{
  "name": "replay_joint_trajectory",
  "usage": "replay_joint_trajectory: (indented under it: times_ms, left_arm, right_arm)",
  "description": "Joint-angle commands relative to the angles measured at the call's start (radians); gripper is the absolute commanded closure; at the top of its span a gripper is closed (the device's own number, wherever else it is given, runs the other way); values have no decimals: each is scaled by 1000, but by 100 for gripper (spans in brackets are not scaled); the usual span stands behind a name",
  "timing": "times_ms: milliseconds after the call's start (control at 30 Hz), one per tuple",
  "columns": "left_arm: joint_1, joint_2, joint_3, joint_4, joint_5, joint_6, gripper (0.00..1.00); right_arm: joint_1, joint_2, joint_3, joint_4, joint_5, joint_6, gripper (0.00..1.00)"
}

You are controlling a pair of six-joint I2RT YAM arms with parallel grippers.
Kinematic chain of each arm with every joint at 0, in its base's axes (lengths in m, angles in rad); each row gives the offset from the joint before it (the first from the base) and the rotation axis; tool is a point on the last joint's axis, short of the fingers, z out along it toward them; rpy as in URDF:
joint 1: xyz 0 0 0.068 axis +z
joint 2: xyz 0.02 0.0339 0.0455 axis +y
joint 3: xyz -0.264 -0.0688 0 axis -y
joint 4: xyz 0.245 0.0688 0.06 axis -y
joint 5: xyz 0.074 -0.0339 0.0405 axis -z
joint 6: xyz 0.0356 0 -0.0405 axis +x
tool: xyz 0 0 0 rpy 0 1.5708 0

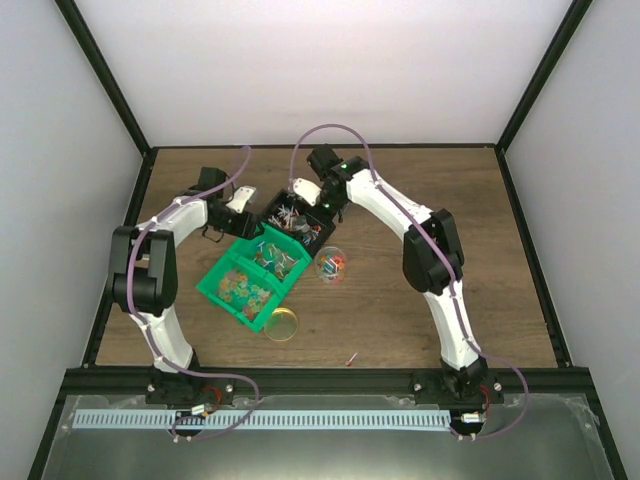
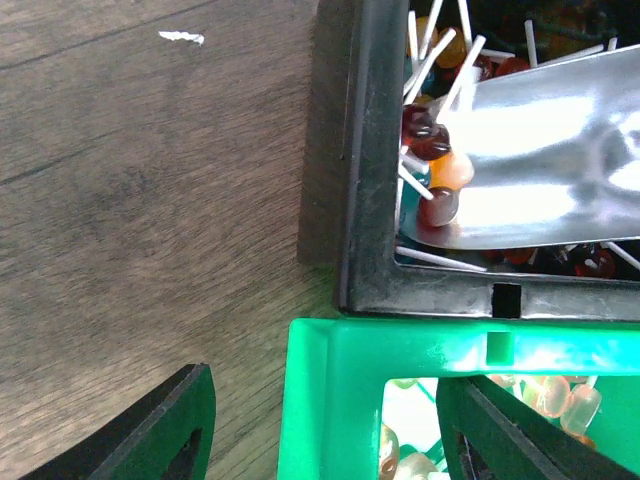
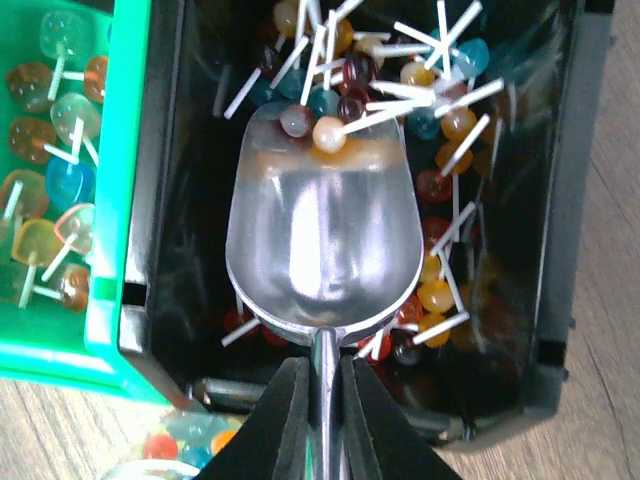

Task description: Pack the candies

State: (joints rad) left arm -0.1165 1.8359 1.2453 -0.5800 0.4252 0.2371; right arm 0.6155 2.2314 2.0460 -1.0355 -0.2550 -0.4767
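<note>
The candies point(image 3: 440, 130) are small round sweets on white sticks, in mixed colours, piled in a black bin point(image 1: 296, 221). My right gripper point(image 3: 322, 410) is shut on the handle of a silver scoop point(image 3: 322, 240). The scoop lies low in the black bin, with a few candies point(image 3: 328, 133) at its front lip. The scoop also shows in the left wrist view point(image 2: 550, 150). My left gripper point(image 2: 330, 435) is open and straddles the corner of a green bin point(image 2: 330, 400), one finger point(image 2: 170, 430) over the wood and the other inside the bin.
The green bin point(image 1: 222, 287) touches the black bin and holds see-through sweets point(image 3: 50, 190) on white sticks. A clear jar of coloured candies point(image 1: 331, 264) stands right of it. A round gold lid point(image 1: 281, 323) lies in front. One stray sweet point(image 1: 351, 358) lies near the front edge.
</note>
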Motion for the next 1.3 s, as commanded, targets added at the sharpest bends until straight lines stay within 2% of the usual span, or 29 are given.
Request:
replay_joint_trajectory:
  times_ms: [0, 267, 567, 967, 1267]
  left_arm:
    - [-10, 25, 19, 37, 28, 9, 37]
    - [-17, 44, 33, 34, 30, 9, 38]
    - [9, 54, 69, 3, 29, -9, 37]
    - [18, 52, 106, -29, 19, -7, 36]
    - [21, 50, 118, -54, 6, 10, 36]
  right_arm:
    - [26, 42, -65, 31, -23, 55, 99]
    - [26, -49, -326, 359, -117, 138, 99]
    - [24, -247, -555, 692, -181, 192, 99]
    - [-42, -304, -626, 828, -245, 287, 99]
    - [-84, -343, -690, 884, -303, 281, 99]
